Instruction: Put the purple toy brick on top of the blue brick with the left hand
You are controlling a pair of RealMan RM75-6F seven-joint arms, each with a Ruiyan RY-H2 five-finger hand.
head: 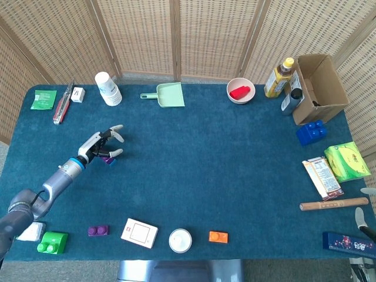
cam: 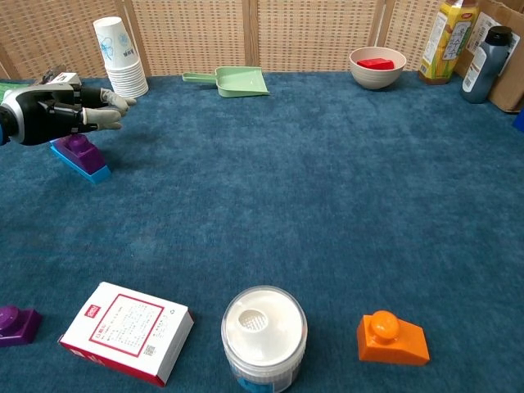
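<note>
A small purple brick (cam: 79, 145) sits on top of a flat blue brick (cam: 88, 167) at the table's left side; in the head view the pair (head: 107, 158) peeks out under my hand. My left hand (cam: 51, 115) hovers just above and behind the stack, fingers (head: 117, 127) spread forward, holding nothing. Whether its underside touches the purple brick I cannot tell. Of my right hand (head: 361, 218) only pale fingertips show at the head view's lower right edge.
A second purple brick (head: 97, 231) lies near the front left by a green brick (head: 51, 241). A white card box (cam: 127, 330), a white jar (cam: 264, 330) and an orange brick (cam: 391, 339) line the front. Paper cups (cam: 119, 59) stand behind my left hand. A large blue brick (head: 311, 132) sits far right.
</note>
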